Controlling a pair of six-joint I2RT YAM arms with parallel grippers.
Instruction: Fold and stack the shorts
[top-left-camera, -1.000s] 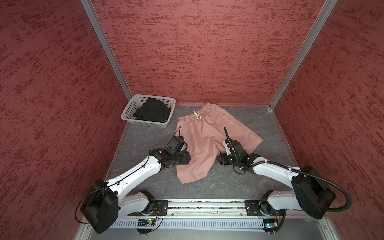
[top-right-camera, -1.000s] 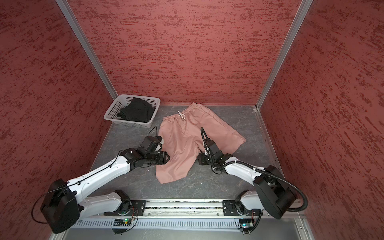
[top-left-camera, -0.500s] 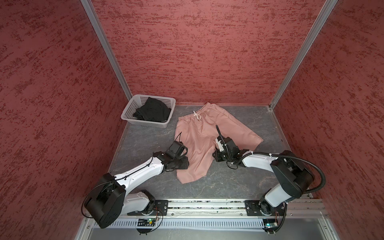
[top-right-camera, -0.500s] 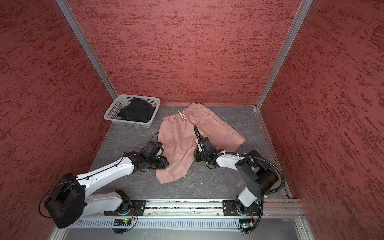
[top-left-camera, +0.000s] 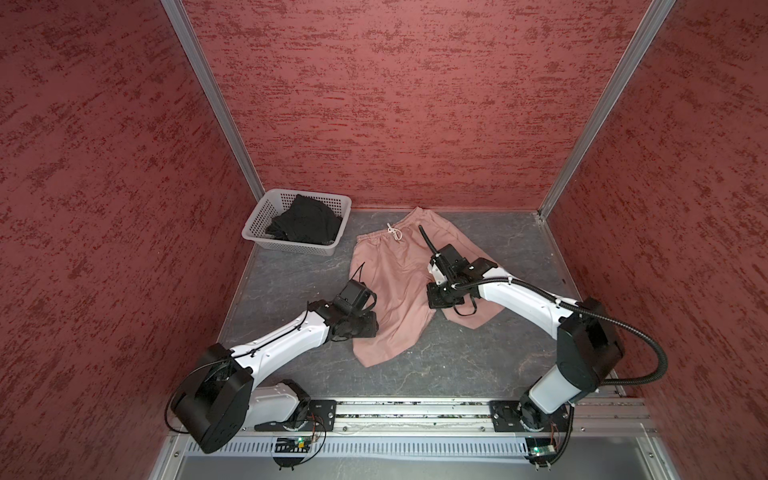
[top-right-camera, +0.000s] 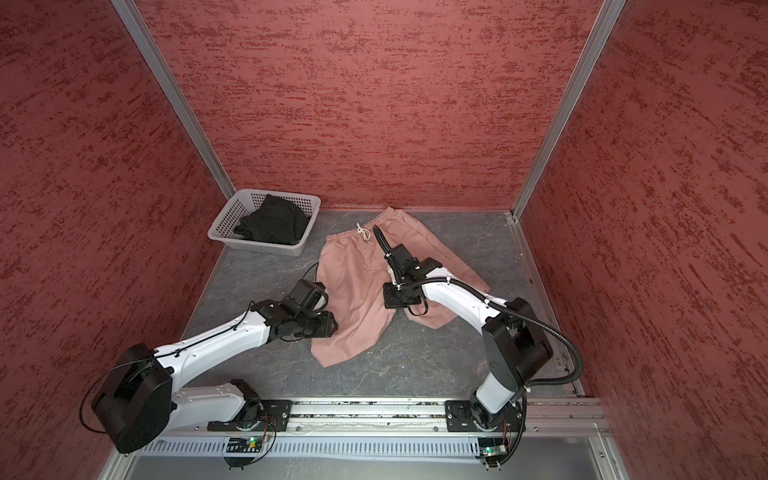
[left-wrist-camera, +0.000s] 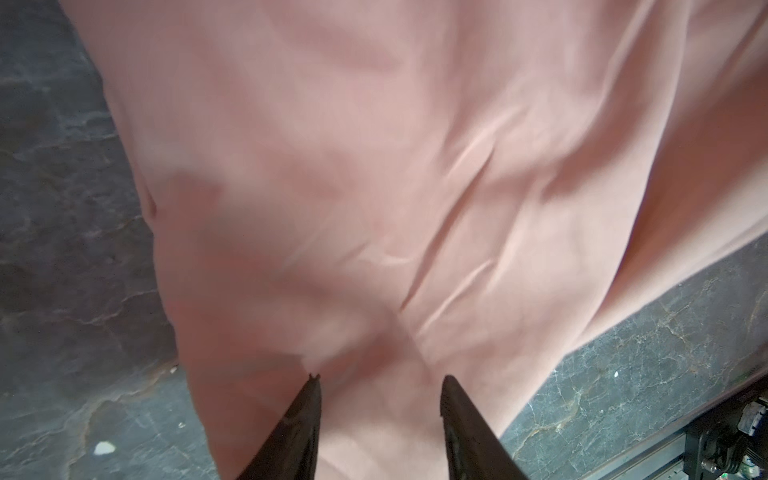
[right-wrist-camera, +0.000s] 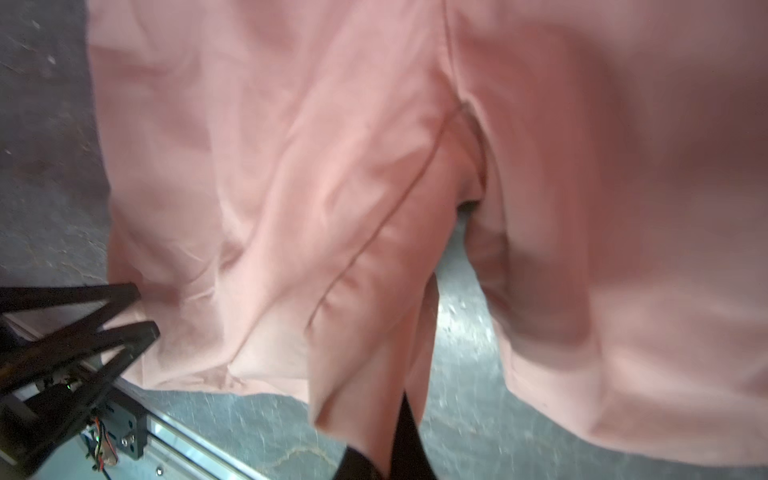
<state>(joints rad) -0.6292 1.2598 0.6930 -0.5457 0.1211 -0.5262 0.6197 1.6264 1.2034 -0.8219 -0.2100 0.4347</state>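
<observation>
The dusty pink shorts (top-left-camera: 395, 270) (top-right-camera: 353, 270) lie spread on the grey floor, waistband and white drawstring toward the back wall. My right gripper (top-left-camera: 434, 299) (top-right-camera: 388, 297) is shut on a fold of pink cloth (right-wrist-camera: 291, 166) at the inner leg edge; in the right wrist view the right gripper (right-wrist-camera: 399, 415) pinches that fold just above the floor. My left gripper (top-left-camera: 370, 328) (top-right-camera: 330, 326) sits at the outer edge of the other leg. Its fingers (left-wrist-camera: 451, 386) stand apart over pink fabric (left-wrist-camera: 374, 166), as the left gripper (right-wrist-camera: 145, 309) also shows. The black shorts (top-left-camera: 305, 220) (top-right-camera: 272, 222) lie crumpled in the basket.
A white perforated basket (top-left-camera: 286, 247) (top-right-camera: 253, 245) stands at the back left corner. Red textured walls close in three sides. The metal rail (top-left-camera: 415, 409) with both arm bases runs along the front edge.
My right gripper has shut on the pink fabric at the inner leg and shifted toward the middle, drawing the right leg inward. The left gripper slid slightly nearer the front along the leg's edge.
</observation>
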